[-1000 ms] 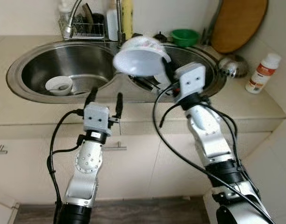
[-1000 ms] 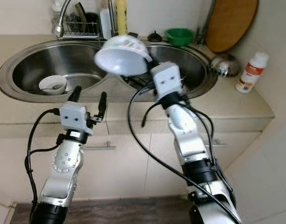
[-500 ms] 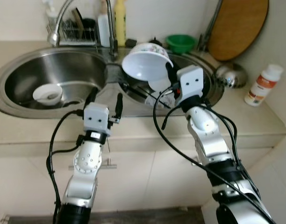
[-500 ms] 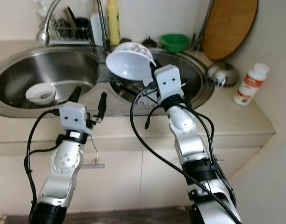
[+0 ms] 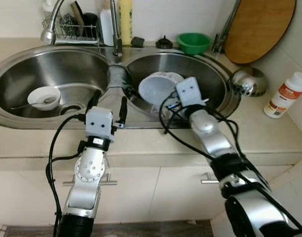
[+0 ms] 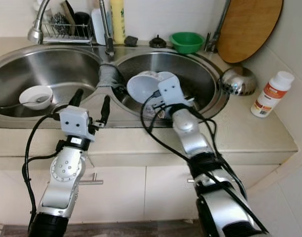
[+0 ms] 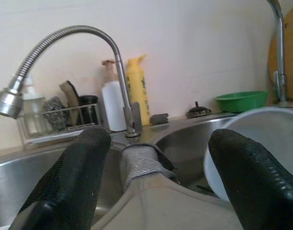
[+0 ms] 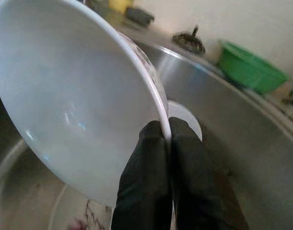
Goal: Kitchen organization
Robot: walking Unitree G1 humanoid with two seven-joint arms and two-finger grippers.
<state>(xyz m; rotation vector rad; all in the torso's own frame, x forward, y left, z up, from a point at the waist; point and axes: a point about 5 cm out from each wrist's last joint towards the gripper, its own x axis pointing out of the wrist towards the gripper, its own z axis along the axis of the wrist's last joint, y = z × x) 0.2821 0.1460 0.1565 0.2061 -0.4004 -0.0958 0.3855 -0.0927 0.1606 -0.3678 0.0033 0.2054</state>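
Observation:
My right gripper [image 8: 165, 139] is shut on the rim of a large white bowl [image 5: 158, 87], tilted on its side low inside the right sink basin [image 5: 215, 74]. The bowl's hollow [image 8: 74, 105] faces the camera in the right wrist view. My left gripper [image 5: 107, 101] stands open over the front rim of the sink, at the divider between the basins, holding nothing. A small white bowl [image 5: 44, 97] with a spoon lies in the left sink basin [image 5: 67, 64].
A grey cloth [image 7: 141, 163] drapes over the divider. A curved faucet [image 7: 65, 38], dish rack [image 5: 74, 27], soap bottles [image 5: 125, 14] and a green bowl [image 5: 194, 41] line the back. A wooden board [image 5: 259, 27], steel strainer [image 5: 252, 81] and white bottle [image 5: 285, 96] sit right.
My right gripper has lowered the large white bowl from above the sink down into the right basin. The camera has shifted too. My left gripper has stayed open near the sink's front rim.

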